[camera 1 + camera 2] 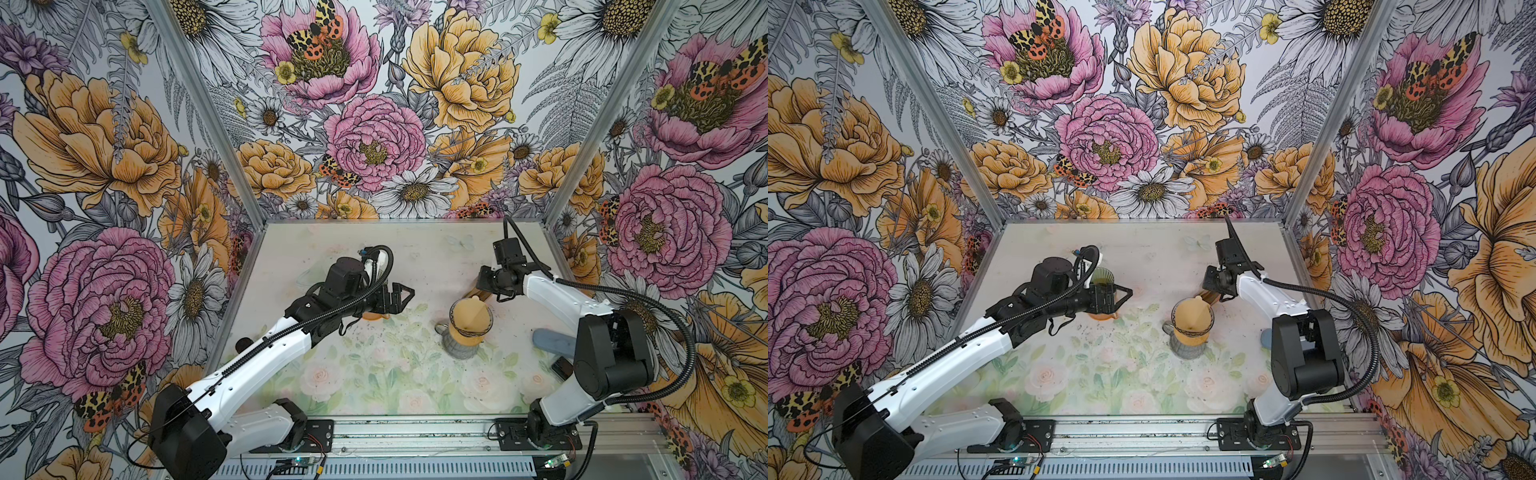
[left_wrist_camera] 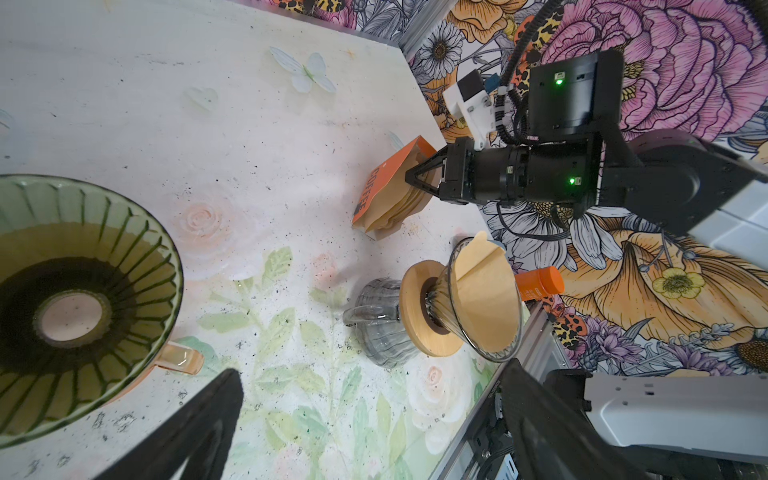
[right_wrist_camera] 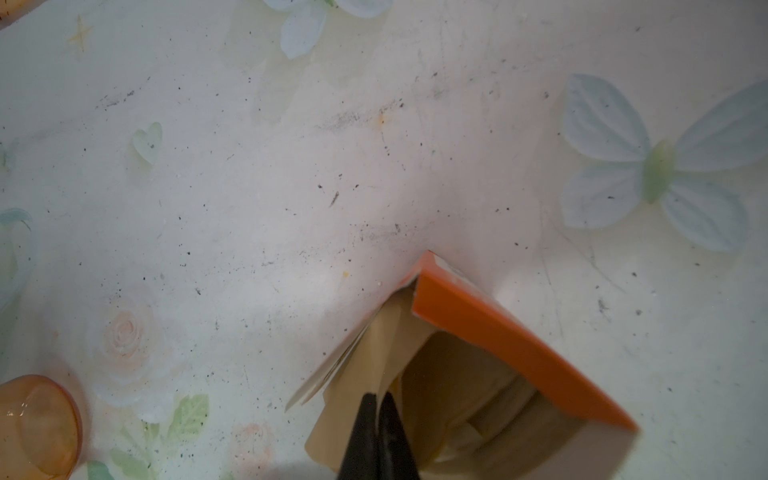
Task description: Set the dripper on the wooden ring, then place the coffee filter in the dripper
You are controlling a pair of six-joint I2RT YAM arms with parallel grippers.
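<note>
Floral tabletop [image 3: 291,166]: right gripper [image 3: 378,405] clenched at its tips, apparently on the coffee filter [image 3: 345,395] edge (limp, tearable paper).

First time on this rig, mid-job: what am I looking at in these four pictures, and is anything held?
Two robot arms work on a table. The two wide pictures look down from overhead, nearly alike; the two close ones come from cameras on the wrists. The left arm, jaws wide open, hangs near an empty green glass dripper. The right arm has its jaws shut on a brown paper filter at the mouth of an orange filter box. A clear dripper on a glass carafe already has a filter.
</note>
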